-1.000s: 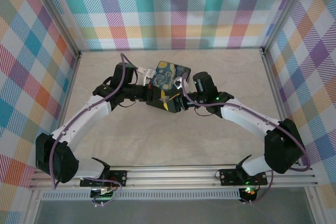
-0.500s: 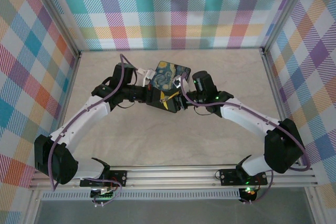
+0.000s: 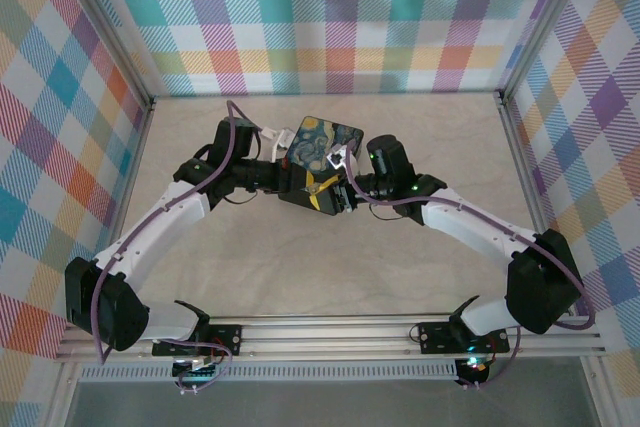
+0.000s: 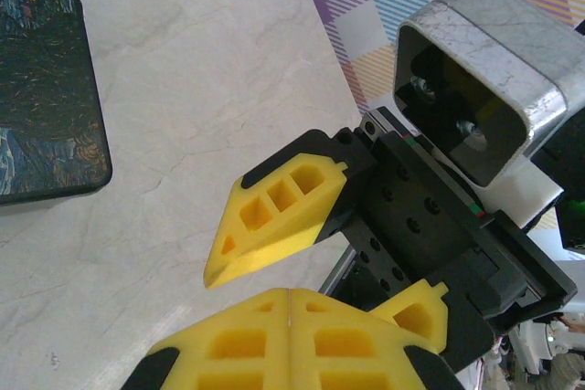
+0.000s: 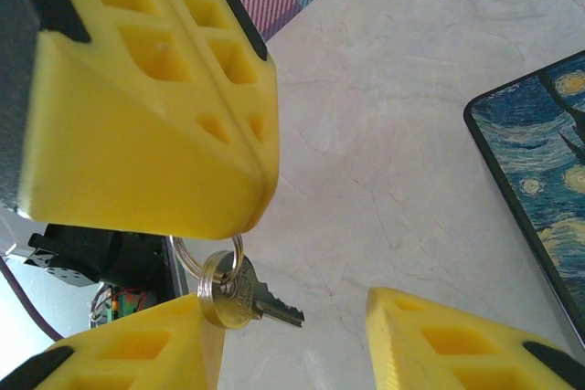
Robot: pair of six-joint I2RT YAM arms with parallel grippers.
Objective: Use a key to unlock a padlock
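My left gripper (image 5: 258, 191) is shut on the ring of the key (image 5: 239, 297). The small brass-and-silver key hangs below its yellow fingers with the blade pointing right. My right gripper (image 5: 288, 306) is open around the key, its left finger (image 5: 128, 353) close to the key's head and its right finger (image 5: 457, 340) well apart. In the left wrist view my left gripper (image 4: 288, 293) is pressed together, with a right finger (image 4: 274, 216) just above it. From above, both grippers meet at the box's near edge (image 3: 318, 191). The padlock is hidden.
The Starry-Night box (image 3: 322, 145) with black sides lies on the pale marble tabletop (image 3: 330, 267), just behind the two grippers. The same box (image 5: 539, 180) is at the right of the right wrist view. Plaid walls (image 3: 330, 17) enclose the table on three sides.
My right gripper's jaws have narrowed a little around the hanging key. Both arms have barely shifted, and the left gripper stays shut.
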